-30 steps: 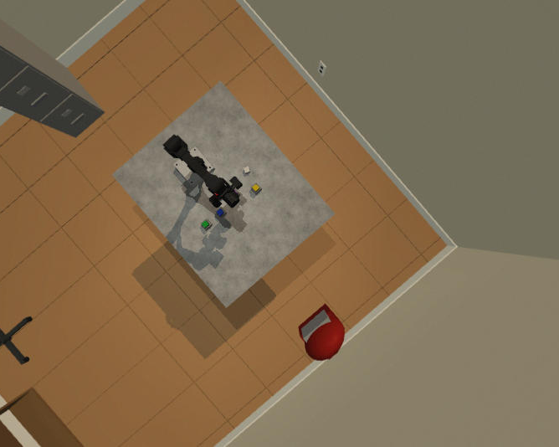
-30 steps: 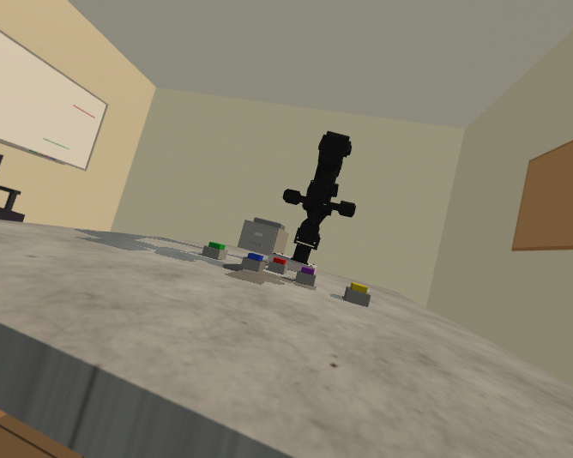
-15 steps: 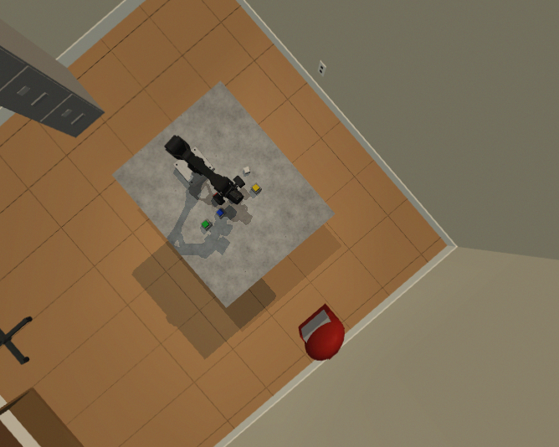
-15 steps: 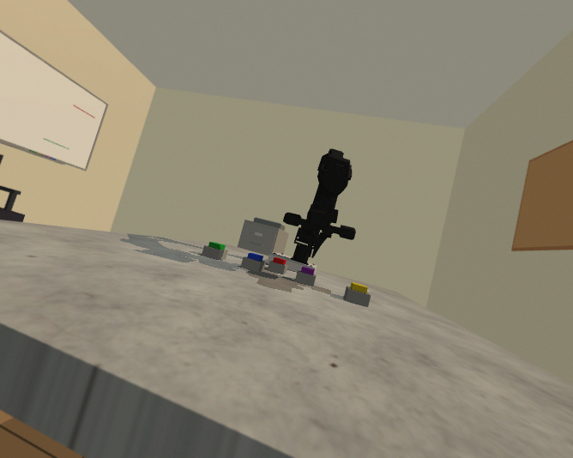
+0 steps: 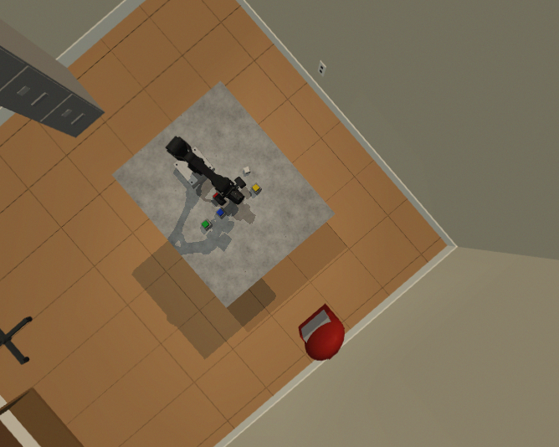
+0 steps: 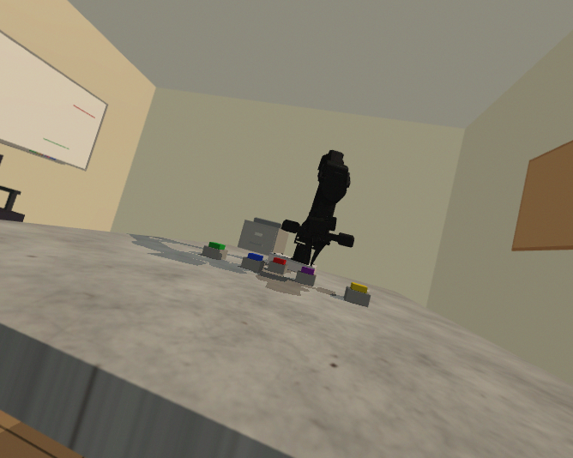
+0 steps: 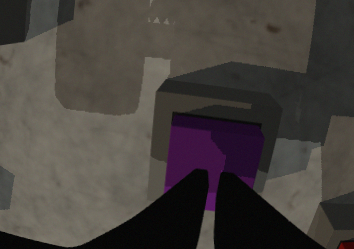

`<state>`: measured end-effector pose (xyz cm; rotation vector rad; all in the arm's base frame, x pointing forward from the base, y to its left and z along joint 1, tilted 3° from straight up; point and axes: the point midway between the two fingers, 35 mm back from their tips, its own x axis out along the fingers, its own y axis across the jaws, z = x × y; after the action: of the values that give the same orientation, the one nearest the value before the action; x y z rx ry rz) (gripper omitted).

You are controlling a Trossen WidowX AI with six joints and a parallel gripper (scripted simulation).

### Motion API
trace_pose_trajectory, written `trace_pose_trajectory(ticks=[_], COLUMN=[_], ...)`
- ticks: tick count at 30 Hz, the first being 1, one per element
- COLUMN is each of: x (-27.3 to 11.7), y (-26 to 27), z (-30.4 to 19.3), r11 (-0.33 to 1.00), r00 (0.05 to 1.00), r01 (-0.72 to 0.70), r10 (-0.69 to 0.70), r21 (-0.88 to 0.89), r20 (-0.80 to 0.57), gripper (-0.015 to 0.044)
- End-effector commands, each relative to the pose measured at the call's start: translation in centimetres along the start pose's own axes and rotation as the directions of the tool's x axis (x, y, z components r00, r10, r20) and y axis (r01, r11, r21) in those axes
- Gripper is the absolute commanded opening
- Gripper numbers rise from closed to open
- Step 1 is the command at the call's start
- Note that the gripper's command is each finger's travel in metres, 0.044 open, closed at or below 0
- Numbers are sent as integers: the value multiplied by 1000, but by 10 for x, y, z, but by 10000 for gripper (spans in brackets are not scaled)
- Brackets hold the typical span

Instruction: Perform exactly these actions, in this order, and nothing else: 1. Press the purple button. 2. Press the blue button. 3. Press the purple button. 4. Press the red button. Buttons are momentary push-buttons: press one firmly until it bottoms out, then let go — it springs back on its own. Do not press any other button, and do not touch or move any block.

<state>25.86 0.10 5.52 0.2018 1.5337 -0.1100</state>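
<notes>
Hovering, the tapered claw (image 6: pixel 311 264) (image 7: pixel 212 183) nears square purple button (image 6: pixel 307 270) (image 7: pixel 195 150).

Dim, warm light casts hard-edged overlapping shadows; the fingers show near-black.

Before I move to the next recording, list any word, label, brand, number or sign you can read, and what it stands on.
None can be read.
The whiteboard shows only a red and a green line, no letters.
</notes>
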Motion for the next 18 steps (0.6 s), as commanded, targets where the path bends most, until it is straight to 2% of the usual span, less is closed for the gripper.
trace_pose_trajectory(ticks=[1,18], x=[8,17], y=[0,0], z=[-1,-1], r11=[1000,1000], r00=[1000,1000], r01=[0,0], r10=[0,0], r21=[5,5], r20=[-4,-4], gripper=[20,20])
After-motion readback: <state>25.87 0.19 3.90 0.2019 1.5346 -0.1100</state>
